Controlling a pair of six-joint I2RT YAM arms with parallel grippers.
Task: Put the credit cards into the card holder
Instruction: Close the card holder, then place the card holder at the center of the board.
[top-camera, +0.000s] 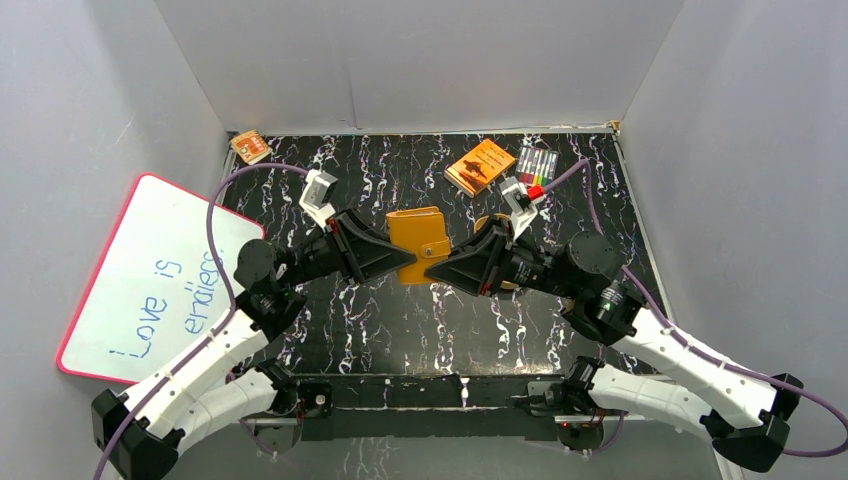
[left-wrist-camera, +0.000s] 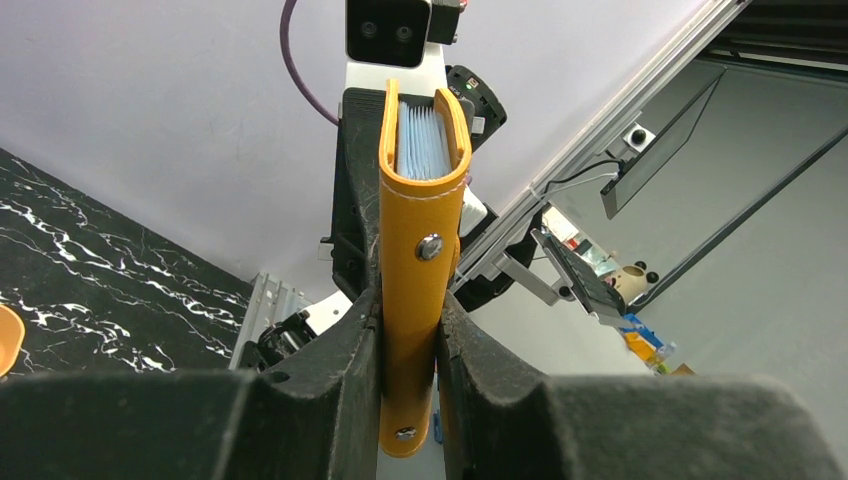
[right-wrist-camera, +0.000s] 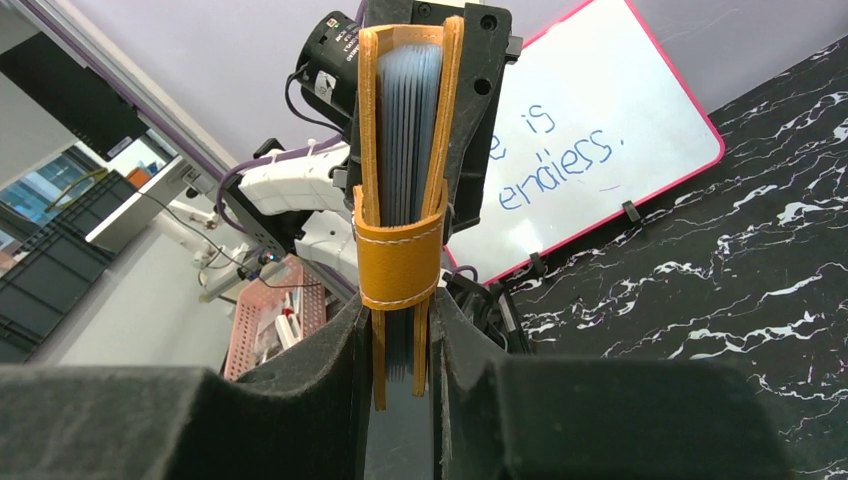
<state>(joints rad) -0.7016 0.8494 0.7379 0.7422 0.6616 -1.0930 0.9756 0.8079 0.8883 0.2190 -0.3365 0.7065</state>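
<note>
Surroundings: grey panel walls close off three sides of a black, white-veined bench (top-camera: 420, 325); I am viewing from overhead and from both wrists.
Card holder (top-camera: 418, 243): orange leather, folded shut, held in the air over the middle of the bench between the two arms.
Left gripper (top-camera: 405, 262): clamped on the card holder, one jaw pressed flat against each cover at its left end.
Right gripper (top-camera: 432, 268): clamped on the same card holder from the opposite end, jaws tight on both covers.
Plastic sleeves (left-wrist-camera: 422, 140): pale blue edges packed side by side between the orange covers, seen in both wrist views; I cannot tell the count.
Strap: an orange band with a metal stud (left-wrist-camera: 430, 246) runs across the edge facing the right wrist camera.
Whiteboard (top-camera: 150, 270): pink-rimmed, blue handwriting, leaning at the left wall.
Book (top-camera: 481, 166): orange with black print, at the back of the bench, right of centre.
Marker pack (top-camera: 536, 162): just beside the book, on its right.
</note>
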